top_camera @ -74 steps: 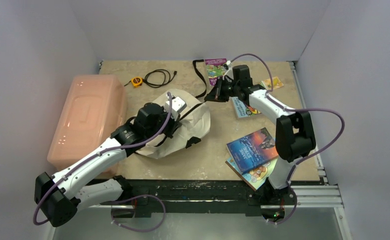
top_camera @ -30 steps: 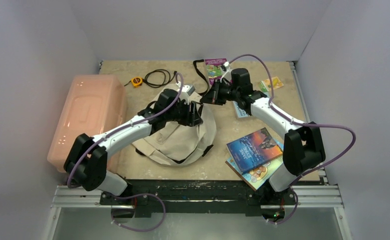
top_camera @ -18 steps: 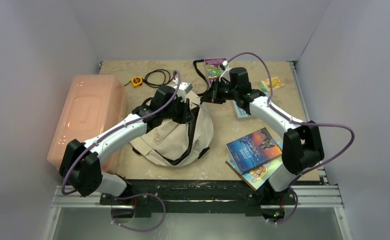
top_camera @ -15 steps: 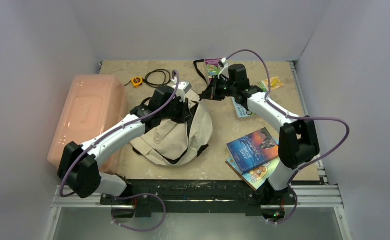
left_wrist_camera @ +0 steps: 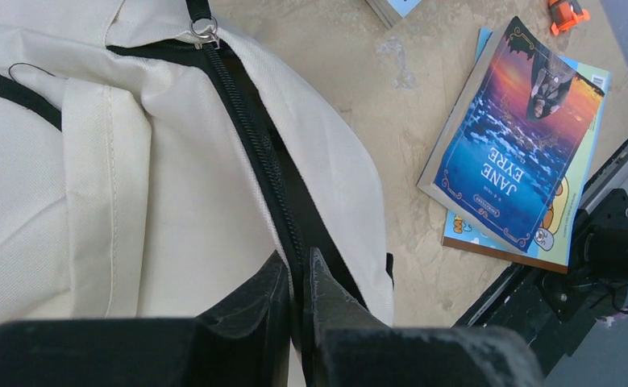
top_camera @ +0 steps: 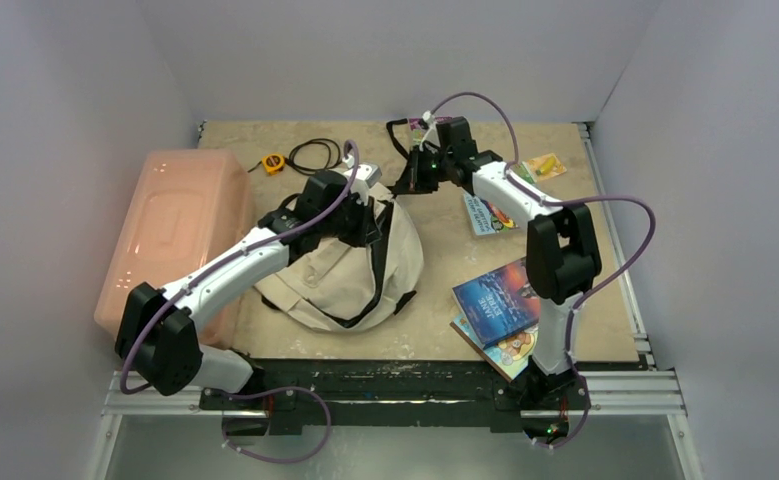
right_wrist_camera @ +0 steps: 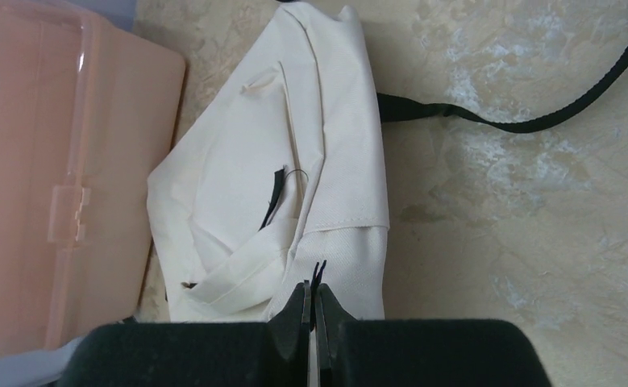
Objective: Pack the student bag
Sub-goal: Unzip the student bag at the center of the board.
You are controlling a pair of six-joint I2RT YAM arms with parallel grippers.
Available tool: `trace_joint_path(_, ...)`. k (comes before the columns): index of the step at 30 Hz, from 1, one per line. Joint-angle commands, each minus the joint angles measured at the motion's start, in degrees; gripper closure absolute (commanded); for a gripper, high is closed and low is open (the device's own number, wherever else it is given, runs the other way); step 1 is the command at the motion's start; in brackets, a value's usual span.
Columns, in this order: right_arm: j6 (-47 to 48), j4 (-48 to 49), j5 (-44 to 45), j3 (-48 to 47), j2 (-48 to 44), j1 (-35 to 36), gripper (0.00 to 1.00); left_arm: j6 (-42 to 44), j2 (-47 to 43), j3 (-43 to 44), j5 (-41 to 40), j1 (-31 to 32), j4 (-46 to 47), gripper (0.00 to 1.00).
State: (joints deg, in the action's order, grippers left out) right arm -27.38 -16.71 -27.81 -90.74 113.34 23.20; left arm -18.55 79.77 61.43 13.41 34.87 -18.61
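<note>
The student bag point(top_camera: 350, 270), beige canvas with black zipper trim, lies at the table's middle-left. My left gripper point(top_camera: 365, 218) is at the bag's far end. In the left wrist view it point(left_wrist_camera: 298, 274) is shut on the black zipper edge point(left_wrist_camera: 254, 137) of the bag point(left_wrist_camera: 133, 177), and a metal zipper ring point(left_wrist_camera: 205, 32) shows further along. My right gripper point(top_camera: 405, 185) hovers just beyond the bag's far end. In the right wrist view it point(right_wrist_camera: 312, 294) is shut on a thin black tab, above the bag's cloth point(right_wrist_camera: 326, 185).
A pink plastic bin point(top_camera: 170, 240) stands left of the bag. A Jane Eyre book point(top_camera: 505, 290) lies on another book point(top_camera: 513, 350) at the near right. A third book point(top_camera: 487, 213) and a yellow item point(top_camera: 543, 163) lie further back. A tape measure point(top_camera: 273, 163), a black cable point(top_camera: 320, 155) and a black strap point(right_wrist_camera: 536, 113) lie at the back.
My left gripper has closed on the bag's zipper edge and shifted slightly right. My right gripper, still shut, has moved toward the back of the table. The bag's far end has drawn in.
</note>
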Motion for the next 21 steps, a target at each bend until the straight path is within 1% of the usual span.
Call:
trace_joint_path(1,5.75,1.32,9.21,-5.57,1.18,-2.0,1.0,0.84,-1.34,2.5,5.28,0.43,-1.37,1.0)
trace_joint_path(5,6.24,-0.96,9.76,-6.66,0.61,-1.82,0.99,0.13,-0.05,2.99,4.77,-0.21,-2.03,1.0)
trace_joint_path(6,6.66,-2.58,10.89,-6.99,-3.4,-1.84,0.94,0.09,0.24,2.99,4.32,-0.42,-2.11,1.0)
trace_joint_path(7,7.36,-4.1,12.01,-7.14,-0.89,-1.8,0.88,0.09,0.52,3.04,3.89,-0.61,-2.24,1.0)
trace_joint_path(8,8.11,-5.49,12.84,-6.94,-1.67,-1.86,0.8,-0.03,0.89,3.19,3.32,-0.84,-2.55,1.0)
trace_joint_path(9,8.25,-6.48,13.68,-5.91,-3.0,-1.89,0.69,-0.23,1.31,3.41,3.22,-1.15,-3.11,1.0)
trace_joint_path(10,8.38,-7.24,15.17,-4.52,-4.54,-1.95,0.62,-0.49,1.69,3.7,3.32,-1.4,-3.54,1.0)
trace_joint_path(12,8.78,-9.06,18.59,-1.42,-8.35,-2.15,0.45,-0.85,2.33,4.03,3.5,-1.77,-3.85,1.0)
trace_joint_path(14,8.76,-9.74,21.67,2.92,-13.65,-2.72,0.29,-0.95,2.83,4.21,3.66,-1.94,-3.99,1.0)
trace_joint_path(15,7.29,-9.51,22.79,5.6,-16.45,-3.29,0.23,-1.11,3.11,4.37,3.9,-1.95,-4.01,1.0)
trace_joint_path(17,4.43,-8.58,23.83,12.34,-22.7,-5.18,0.15,-1.82,3.84,4.68,5.07,-1.99,-4.21,1.0)
trace_joint_path(21,-3.17,-5.9,24.84,26.69,-36.61,-10.97,0.07,-2.91,5.01,5.05,6.99,-1.97,-4.24,1.0)
